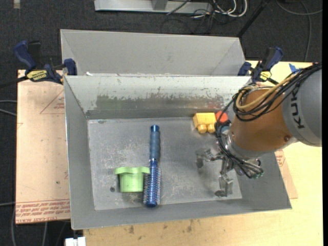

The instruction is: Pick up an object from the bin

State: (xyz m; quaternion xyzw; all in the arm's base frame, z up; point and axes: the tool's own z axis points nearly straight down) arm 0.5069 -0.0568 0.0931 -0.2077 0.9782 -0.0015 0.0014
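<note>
My gripper hangs low over the bin floor in the right part of the bin, its two fingers spread apart and open with nothing between them. A yellow toy block lies just beyond it by the back wall, with a small red piece touching its right side, partly hidden by the arm. A blue hairbrush lies lengthwise in the middle, bristle end toward the front. A light green plastic cup-like piece rests on its side against the brush's left.
The arm with its orange cover and cables reaches in over the bin's right wall and hides the right rear corner. Bare floor stretches between the brush and the gripper and across the left rear.
</note>
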